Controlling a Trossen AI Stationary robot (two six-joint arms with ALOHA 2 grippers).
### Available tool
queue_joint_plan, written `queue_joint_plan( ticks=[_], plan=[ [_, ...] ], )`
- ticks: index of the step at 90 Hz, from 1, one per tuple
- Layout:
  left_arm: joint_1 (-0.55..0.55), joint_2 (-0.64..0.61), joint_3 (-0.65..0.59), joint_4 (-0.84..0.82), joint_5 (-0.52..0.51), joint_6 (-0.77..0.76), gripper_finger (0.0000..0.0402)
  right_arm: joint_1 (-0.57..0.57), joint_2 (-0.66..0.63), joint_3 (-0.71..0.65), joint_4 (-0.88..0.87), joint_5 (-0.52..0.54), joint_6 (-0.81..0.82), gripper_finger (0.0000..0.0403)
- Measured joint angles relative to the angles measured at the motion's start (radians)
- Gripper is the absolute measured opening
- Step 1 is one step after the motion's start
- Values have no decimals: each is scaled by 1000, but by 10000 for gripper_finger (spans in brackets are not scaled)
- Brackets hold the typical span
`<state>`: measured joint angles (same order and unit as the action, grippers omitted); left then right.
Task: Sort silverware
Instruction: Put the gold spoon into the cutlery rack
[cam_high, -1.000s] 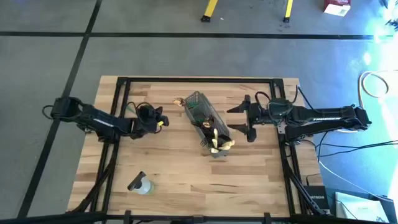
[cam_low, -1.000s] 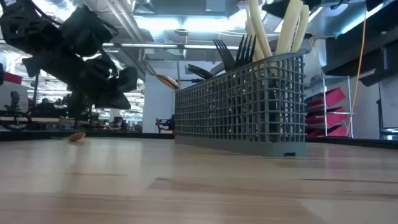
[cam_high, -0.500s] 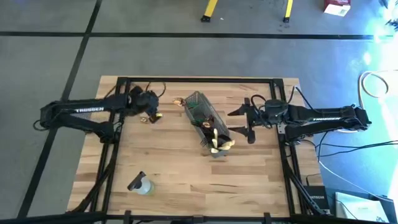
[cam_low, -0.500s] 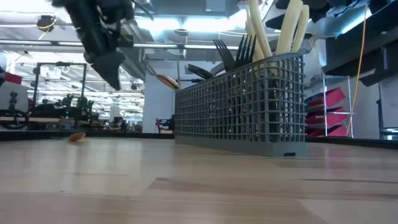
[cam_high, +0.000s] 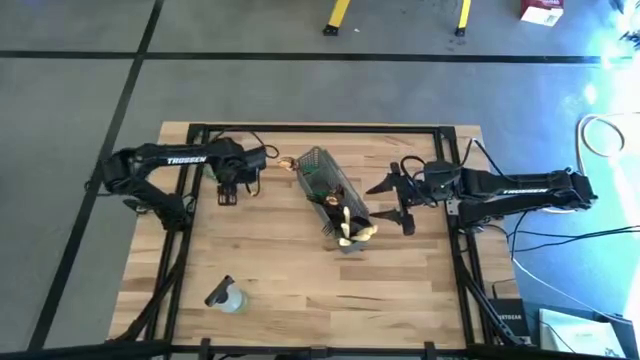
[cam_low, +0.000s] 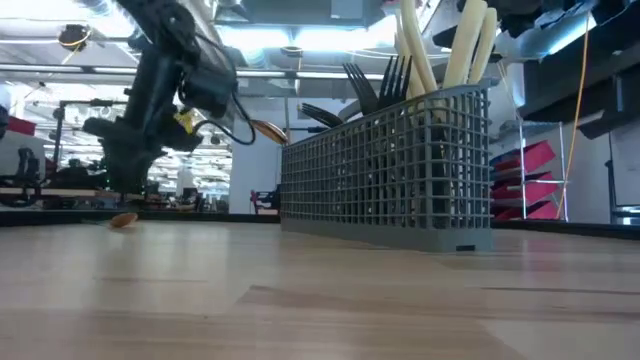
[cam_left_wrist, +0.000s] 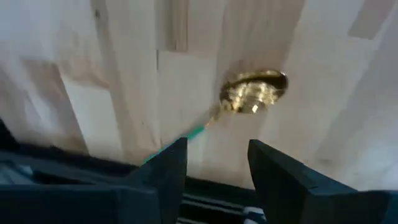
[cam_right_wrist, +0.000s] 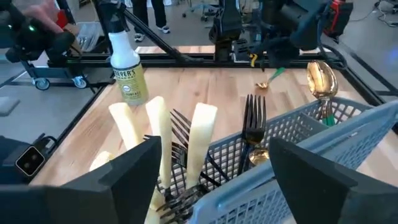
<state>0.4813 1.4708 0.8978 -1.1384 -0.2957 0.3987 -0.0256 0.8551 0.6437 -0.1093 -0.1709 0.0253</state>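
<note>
The left gripper hangs just over a gold spoon with a green handle, which lies on the table near the far end of the wire basket. Its fingers are spread apart and hold nothing. The right gripper waits beside the basket, fingers wide and empty too. The other forks and spoons stand in the basket. The spoon is thin and flat, so the fingers could slip and push it away.
</note>
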Motion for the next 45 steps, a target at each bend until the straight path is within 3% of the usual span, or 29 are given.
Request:
queue_joint_plan(
  ticks=[12,30,45],
  plan=[
    [15,26,-20,91,-2,106,155,0,0,0,-10,-5,-4,280],
    [44,137,-23,7,2,129,155,0,0,0,-53,-6,-4,280],
    [54,179,-23,50,-42,163,155,0,0,0,-54,-6,-4,280]
  ],
)
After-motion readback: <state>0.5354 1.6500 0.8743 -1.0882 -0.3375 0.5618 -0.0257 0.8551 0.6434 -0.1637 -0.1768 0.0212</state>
